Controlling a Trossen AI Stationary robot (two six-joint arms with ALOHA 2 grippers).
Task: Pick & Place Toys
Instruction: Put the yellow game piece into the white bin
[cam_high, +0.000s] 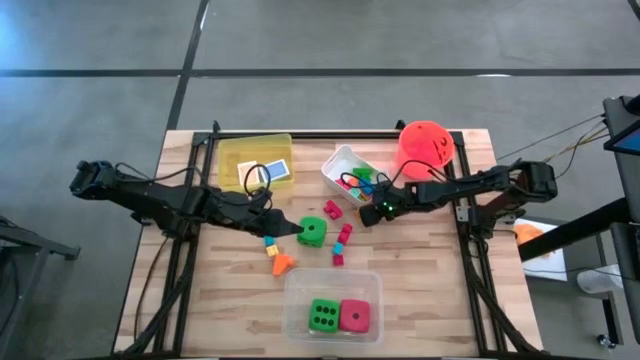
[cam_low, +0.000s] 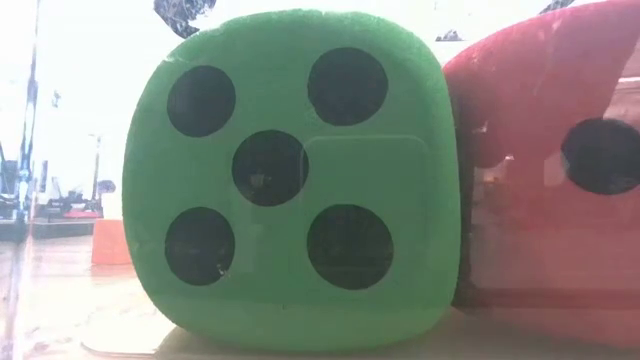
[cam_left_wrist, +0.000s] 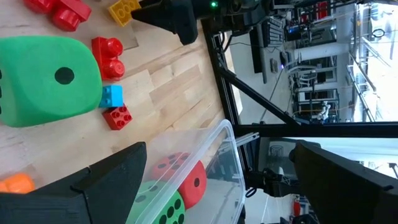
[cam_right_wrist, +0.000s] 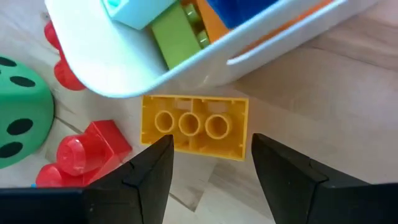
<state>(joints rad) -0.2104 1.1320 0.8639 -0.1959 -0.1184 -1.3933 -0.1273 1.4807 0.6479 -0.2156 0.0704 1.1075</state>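
A yellow brick (cam_right_wrist: 194, 127) lies upside down on the wood, against the wall of the white tub (cam_right_wrist: 186, 68). My right gripper (cam_right_wrist: 211, 140) (cam_high: 368, 215) hangs open just above it, a finger over each of its near corners; I cannot see any touch. A green die (cam_high: 312, 232) (cam_left_wrist: 43, 81) rests on the table's middle. My left gripper (cam_high: 290, 228) (cam_left_wrist: 219, 149) stands wide open just left of it, holding nothing. Small loose blocks lie around the die: red ones (cam_high: 345, 235), a blue and yellow one (cam_high: 270, 243), an orange one (cam_high: 283, 264).
A clear tub (cam_high: 332, 308) at the near edge holds a green die (cam_low: 290, 180) and a red die (cam_low: 560, 170). A yellow tub (cam_high: 256, 160) with flat tiles stands at the far left. The white tub (cam_high: 350, 172) holds several blocks. An orange bucket (cam_high: 425, 148) is at the far right.
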